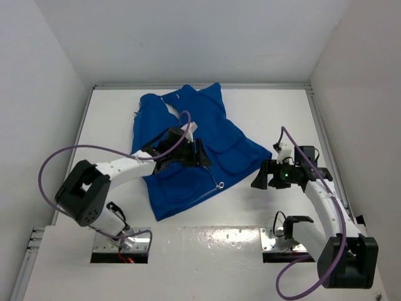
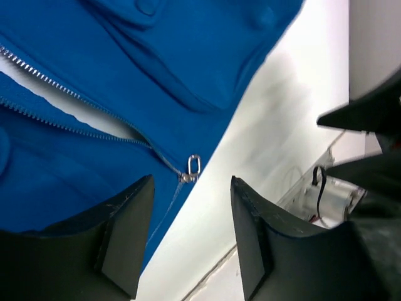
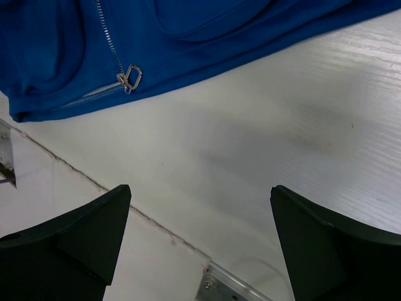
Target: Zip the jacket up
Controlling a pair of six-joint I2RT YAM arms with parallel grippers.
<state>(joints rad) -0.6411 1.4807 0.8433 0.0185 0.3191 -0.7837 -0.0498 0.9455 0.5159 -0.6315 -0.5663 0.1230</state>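
Two pincers, both spread wide, empty. We see jacket (image 1: 213,125) flat on worktop (image 1: 276,119), left of centre. Left pincer (image 2: 190,188) over hem by zipper pull (image 2: 193,166) (slider at bottom end). Right pincer (image 3: 200,191) over bare worktop beside jacket's right edge.

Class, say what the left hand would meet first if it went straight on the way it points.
Probably the small silver metal zipper pull on the royal-blue fabric jacket, though depth is unclear.
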